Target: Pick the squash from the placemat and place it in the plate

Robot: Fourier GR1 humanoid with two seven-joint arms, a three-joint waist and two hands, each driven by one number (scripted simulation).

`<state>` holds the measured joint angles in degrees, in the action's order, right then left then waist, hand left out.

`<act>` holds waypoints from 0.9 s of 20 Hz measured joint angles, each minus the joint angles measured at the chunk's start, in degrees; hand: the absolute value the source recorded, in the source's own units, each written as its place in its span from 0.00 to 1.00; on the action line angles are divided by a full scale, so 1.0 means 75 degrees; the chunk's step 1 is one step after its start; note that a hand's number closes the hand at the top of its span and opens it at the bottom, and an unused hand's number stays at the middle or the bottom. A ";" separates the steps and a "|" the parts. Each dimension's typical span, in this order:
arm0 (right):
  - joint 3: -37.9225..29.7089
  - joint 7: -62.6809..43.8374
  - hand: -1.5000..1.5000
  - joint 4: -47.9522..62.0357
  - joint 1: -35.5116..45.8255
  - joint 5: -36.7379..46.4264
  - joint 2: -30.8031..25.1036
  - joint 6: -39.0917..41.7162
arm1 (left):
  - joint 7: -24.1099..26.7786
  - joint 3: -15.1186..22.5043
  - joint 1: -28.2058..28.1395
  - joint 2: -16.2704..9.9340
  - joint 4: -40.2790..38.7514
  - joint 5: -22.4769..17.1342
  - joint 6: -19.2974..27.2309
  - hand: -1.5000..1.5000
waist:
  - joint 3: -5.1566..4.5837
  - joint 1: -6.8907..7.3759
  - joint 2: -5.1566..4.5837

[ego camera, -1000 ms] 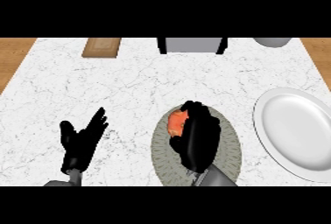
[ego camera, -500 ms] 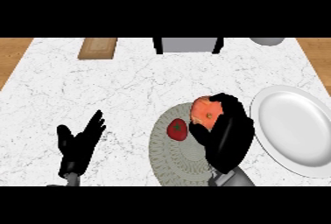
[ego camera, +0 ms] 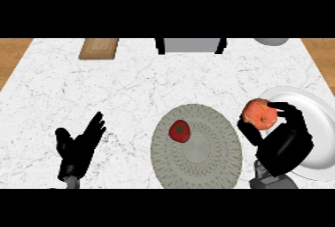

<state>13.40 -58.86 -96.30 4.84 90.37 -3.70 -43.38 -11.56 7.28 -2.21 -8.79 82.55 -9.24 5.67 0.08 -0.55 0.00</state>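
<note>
Squash, orange, is enclosed by the curled fingers and thumb of the right hand and sits raised at the left rim of the white plate, clear of the round woven placemat. Left hand rests open, fingers straight and pointing up, at the lower left of the white marbled counter. One red tomato lies on the placemat.
</note>
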 measured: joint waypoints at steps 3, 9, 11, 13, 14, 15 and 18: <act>-0.0756 0.0195 1.00 0.0318 0.0034 -0.0608 -0.0371 -0.0430 | -0.0152 -0.0009 0.0126 0.0007 0.0000 0.0005 -0.0017 0.50 | 0.0000 0.0033 -0.0008; -0.1686 0.1172 1.00 0.1259 0.0055 -0.2754 -0.1640 -0.1465 | -0.0151 0.0049 0.0066 0.0107 0.0076 0.0090 -0.0017 0.50 | 0.0000 0.0083 -0.0010; -0.1844 0.1656 1.00 0.1727 0.0126 -0.3589 -0.2053 -0.1781 | -0.0149 0.0070 0.0121 0.0180 0.0013 0.0134 0.0003 0.50 | -0.0001 0.0092 -0.0011; -0.1949 0.2174 1.00 0.2178 0.0180 -0.4389 -0.2402 -0.2062 | -0.0188 -0.0058 0.0079 0.0041 0.0124 0.0033 -0.0151 0.50 | -0.0001 0.0109 -0.0011; -0.1997 0.2471 1.00 0.2473 0.0288 -0.4852 -0.2597 -0.2195 | -0.0213 -0.0104 0.0174 0.0032 0.0057 0.0020 -0.0170 0.50 | 0.0003 0.0114 -0.0016; -0.2018 0.2838 1.00 0.2792 0.0331 -0.5294 -0.2738 -0.2364 | -0.0174 -0.0120 0.0188 0.0044 0.0007 0.0033 -0.0178 0.50 | 0.0002 0.0121 -0.0018; -0.2183 0.2828 0.00 0.3530 0.0537 -0.6226 -0.3008 -0.1930 | -0.0232 -0.0038 0.0201 0.0141 0.0073 0.0079 -0.0123 0.50 | 0.0008 0.0168 -0.0031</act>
<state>-2.97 -37.65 -69.83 8.87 43.68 -26.26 -57.86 -13.30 7.00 -0.69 -7.73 83.10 -8.65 4.75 0.14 0.71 -0.24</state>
